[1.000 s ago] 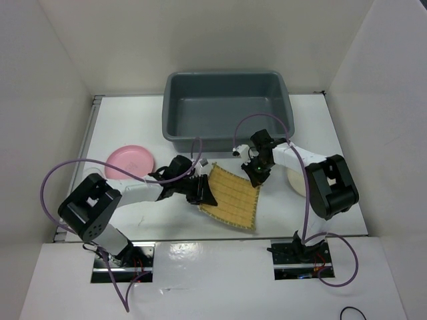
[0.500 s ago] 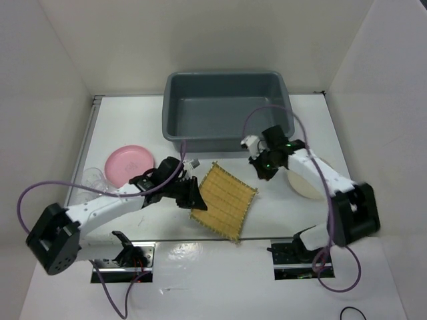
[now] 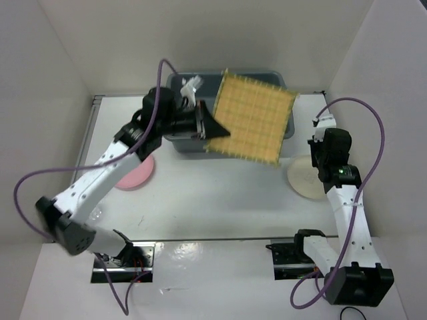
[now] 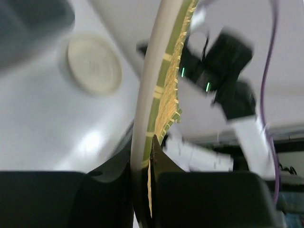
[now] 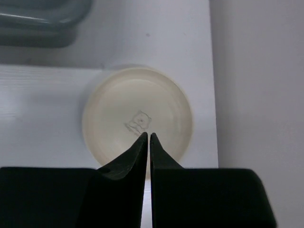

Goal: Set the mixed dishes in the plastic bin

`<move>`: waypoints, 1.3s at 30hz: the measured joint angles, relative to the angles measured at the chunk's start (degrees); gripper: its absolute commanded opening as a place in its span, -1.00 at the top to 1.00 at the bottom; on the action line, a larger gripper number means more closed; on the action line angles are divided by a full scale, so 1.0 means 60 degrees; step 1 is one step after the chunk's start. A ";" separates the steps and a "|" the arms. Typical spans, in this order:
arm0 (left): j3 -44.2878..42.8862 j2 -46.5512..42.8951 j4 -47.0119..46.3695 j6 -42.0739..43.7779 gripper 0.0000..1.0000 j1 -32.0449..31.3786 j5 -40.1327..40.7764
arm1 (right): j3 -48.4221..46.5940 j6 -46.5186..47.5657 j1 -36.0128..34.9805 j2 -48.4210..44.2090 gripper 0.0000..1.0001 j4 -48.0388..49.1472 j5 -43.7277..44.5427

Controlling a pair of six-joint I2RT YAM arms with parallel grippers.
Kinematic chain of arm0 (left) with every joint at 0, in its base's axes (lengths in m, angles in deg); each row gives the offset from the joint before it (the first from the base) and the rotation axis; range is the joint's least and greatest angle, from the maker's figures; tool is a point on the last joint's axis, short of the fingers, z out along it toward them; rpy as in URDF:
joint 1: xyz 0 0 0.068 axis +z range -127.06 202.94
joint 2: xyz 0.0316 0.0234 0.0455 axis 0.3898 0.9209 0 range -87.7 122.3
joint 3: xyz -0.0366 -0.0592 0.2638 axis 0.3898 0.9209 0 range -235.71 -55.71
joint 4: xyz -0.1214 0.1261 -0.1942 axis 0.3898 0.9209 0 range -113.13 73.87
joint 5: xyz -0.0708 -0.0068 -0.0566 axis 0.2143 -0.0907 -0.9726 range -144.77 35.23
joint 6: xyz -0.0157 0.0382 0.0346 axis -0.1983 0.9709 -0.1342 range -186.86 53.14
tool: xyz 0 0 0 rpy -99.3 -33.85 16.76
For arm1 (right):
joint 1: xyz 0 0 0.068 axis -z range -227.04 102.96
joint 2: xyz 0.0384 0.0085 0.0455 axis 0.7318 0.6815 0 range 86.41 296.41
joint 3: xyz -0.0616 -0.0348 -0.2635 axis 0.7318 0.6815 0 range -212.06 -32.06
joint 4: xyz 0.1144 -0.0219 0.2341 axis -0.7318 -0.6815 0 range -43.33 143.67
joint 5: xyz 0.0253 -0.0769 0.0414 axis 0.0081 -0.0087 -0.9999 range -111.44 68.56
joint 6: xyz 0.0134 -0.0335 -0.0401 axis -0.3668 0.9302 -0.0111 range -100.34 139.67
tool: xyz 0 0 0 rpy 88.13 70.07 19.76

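Note:
My left gripper (image 3: 212,127) is shut on one edge of the square yellow woven mat (image 3: 252,117) and holds it high, tilted, over the grey plastic bin (image 3: 183,143). In the left wrist view the mat (image 4: 164,90) runs edge-on up from between my fingers (image 4: 149,159). The pink bowl (image 3: 137,175) sits on the table left of the bin, partly under my left arm. The cream plate (image 3: 303,180) lies at the right. My right gripper (image 3: 327,163) hovers above the plate (image 5: 137,118), shut and empty (image 5: 148,135). I cannot make out the clear cup.
White walls close in the table on the left, back and right. The plate lies close to the table's right edge (image 5: 211,95). A corner of the bin (image 5: 42,23) shows at the upper left of the right wrist view. Purple cables loop off both arms.
My left arm has lifted the mat off the table and swung it up and back over the bin. My right gripper has left the mat and moved right, above the cream plate.

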 measured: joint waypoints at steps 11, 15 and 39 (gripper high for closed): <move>-0.7792 0.8706 -0.0295 -0.1060 1.00 0.1967 -0.0069 | 0.0146 -0.0244 0.0984 0.0058 0.89 0.0018 0.0153; -1.2083 1.2338 0.1989 -0.1275 1.00 0.2302 0.0168 | 0.0146 -0.0240 0.1188 0.0168 0.91 0.0011 0.0095; -1.6068 1.5908 0.2670 -0.3122 -1.00 0.1796 -0.0721 | 0.0146 -0.0237 0.1257 0.0288 0.89 0.0015 0.0015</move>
